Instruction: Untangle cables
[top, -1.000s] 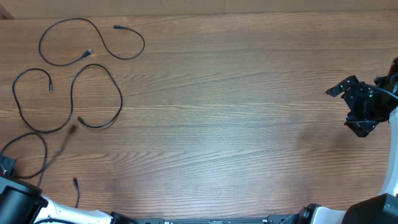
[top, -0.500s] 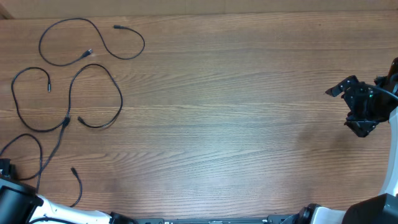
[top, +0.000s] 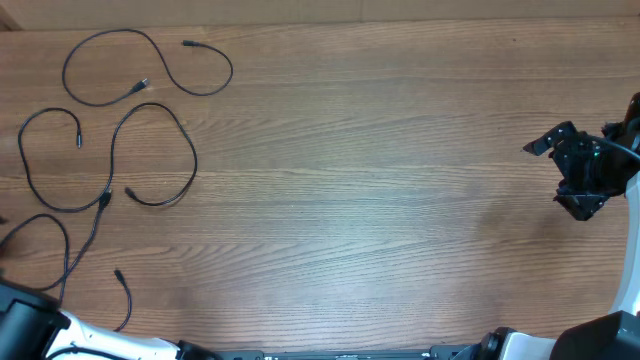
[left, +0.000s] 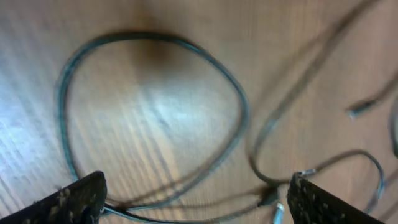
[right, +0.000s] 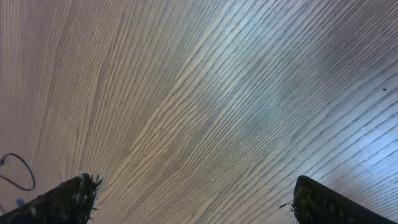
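Observation:
Three thin black cables lie at the table's left side. One cable (top: 118, 33) loops at the far left. A second cable (top: 193, 150) curves in an S below it. The third cable (top: 68, 245) loops by the left edge, and its plug (top: 117, 273) lies on the wood. In the left wrist view my left gripper (left: 199, 205) stands open above that loop (left: 239, 106). A strand and a silver-tipped plug (left: 278, 213) lie between its fingers, not gripped. My right gripper (top: 565, 175) hovers open at the far right, with only bare wood between its fingers (right: 62, 200).
The left arm's base (top: 25, 325) fills the near left corner, close to the third cable's loop. The right arm's body (top: 625, 300) stands along the right edge. The table's far edge (top: 320, 22) runs across the top.
My left gripper has opened and let go of the third cable, then risen above the table. The cable's loop and plug ends have settled onto the table. The right arm is still.

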